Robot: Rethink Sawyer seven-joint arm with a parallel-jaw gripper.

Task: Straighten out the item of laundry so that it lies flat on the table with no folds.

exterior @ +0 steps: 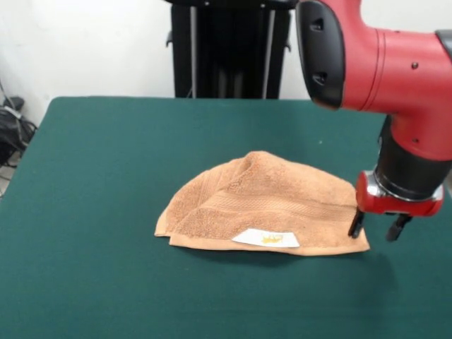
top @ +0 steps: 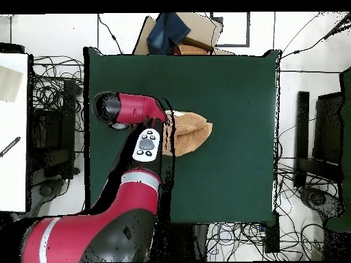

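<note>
My gripper [exterior: 378, 229] hangs spread and empty at folded towel [exterior: 261, 201] corner, mid-table [exterior: 92, 169]. Label [exterior: 265, 239] faces front. Best move, I judge: pinch top layer only, pull outward low.

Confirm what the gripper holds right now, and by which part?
Nothing held. The open gripper hangs at the near right corner of the folded orange-tan terry towel; one finger overlaps the edge, no cloth pinched or lifted.

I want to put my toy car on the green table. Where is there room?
Lots of bare table lies left of the towel, out to the table's left edge, also behind it and along the near edge in front. It is crowded at the towel's right corner, where the open gripper hangs.
</note>
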